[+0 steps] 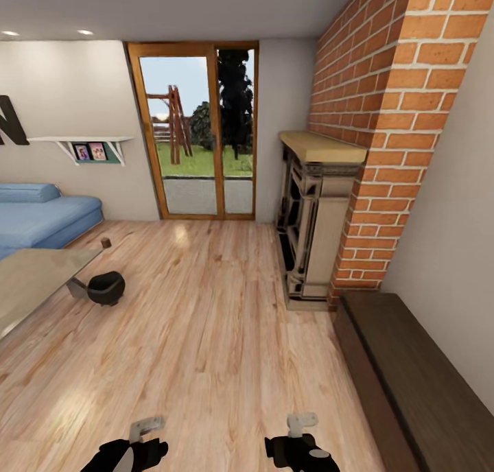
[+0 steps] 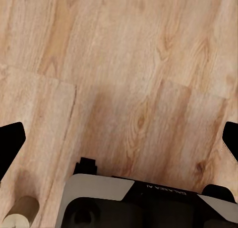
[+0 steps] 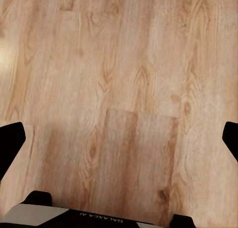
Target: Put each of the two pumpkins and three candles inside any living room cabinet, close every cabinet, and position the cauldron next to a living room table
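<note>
Both arms hang low at the bottom of the head view, tucked in for travel. The left tool (image 1: 147, 431) and right tool (image 1: 302, 424) each carry nothing, fingers spread wide over bare wood floor (image 1: 206, 335). The cauldron (image 1: 106, 287) sits at left centre, just beside the low table — probably close enough already. The cabinet (image 1: 418, 383) runs along the lower right under the brick fireplace (image 1: 384, 136), its drawer fronts hard to judge from this angle.

Large black letter "N" on the white wall (image 1: 68, 88), upside-down "GALAXEA" lettering on robot body (image 2: 163, 190)
</note>
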{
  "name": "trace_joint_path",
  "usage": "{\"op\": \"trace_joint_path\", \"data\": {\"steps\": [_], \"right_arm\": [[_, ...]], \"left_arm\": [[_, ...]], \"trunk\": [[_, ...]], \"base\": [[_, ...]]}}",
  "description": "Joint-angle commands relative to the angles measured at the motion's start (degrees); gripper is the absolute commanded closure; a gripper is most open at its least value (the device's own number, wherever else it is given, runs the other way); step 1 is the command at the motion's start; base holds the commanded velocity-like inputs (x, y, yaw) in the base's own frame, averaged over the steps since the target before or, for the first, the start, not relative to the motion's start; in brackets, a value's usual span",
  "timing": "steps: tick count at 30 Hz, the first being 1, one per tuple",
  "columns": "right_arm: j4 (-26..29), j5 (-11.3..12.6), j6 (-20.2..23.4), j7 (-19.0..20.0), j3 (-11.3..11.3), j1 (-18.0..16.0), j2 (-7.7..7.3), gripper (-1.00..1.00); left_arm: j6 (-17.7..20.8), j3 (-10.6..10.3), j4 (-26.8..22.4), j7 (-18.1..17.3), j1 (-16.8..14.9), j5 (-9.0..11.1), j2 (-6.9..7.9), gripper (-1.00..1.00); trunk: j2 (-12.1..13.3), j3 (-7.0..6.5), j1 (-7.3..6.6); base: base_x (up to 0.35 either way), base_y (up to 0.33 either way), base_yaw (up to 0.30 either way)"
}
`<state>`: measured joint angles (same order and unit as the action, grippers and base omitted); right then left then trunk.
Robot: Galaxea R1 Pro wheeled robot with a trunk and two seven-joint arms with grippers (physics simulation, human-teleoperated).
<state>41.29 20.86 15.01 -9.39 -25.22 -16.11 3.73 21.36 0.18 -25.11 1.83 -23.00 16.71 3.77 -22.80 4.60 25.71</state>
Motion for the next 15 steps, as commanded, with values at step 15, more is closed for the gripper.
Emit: {"op": "trace_joint_path", "data": {"steps": [15], "right_arm": [[0.02, 0.58, 0.20, -0.54, -0.27, -0.06, -0.04, -1.00]], "left_arm": [[0.43, 0.16, -0.11, 0.19, -0.01, 0.53, 0.00, -1.00]], "trunk": [[-0.12, 0.13, 0.07]], "base": [[0.327, 0.148, 0.000]]}}
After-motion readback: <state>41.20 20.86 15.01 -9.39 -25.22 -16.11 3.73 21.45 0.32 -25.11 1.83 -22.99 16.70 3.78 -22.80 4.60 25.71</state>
